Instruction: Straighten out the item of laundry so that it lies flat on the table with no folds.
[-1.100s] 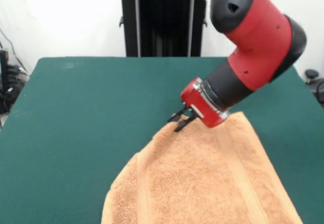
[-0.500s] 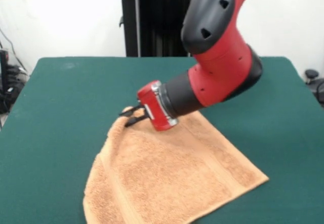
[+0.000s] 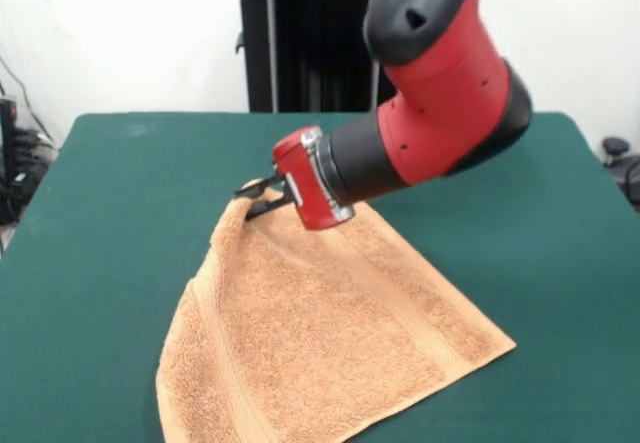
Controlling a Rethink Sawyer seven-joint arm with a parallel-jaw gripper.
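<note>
The peach hand towel point(image 3: 320, 348) lies spread on the near centre of the green table point(image 3: 110, 223), with its left edge rolled slightly under. The gripper point(image 3: 256, 199) pinches the towel's far corner, raised just off the felt. Risk: a pull past the corner's flat position could drag the whole towel, or terry slipping from the fingers could leave it folded.

Plain room behind the work area

A white wall point(image 3: 120, 33) is seen across the back. A black stand point(image 3: 320, 53) is set against it at the middle. Dark cables point(image 3: 20, 163) are bunched at the left edge, and a chair base point(image 3: 620, 158) is glimpsed at the right.
</note>
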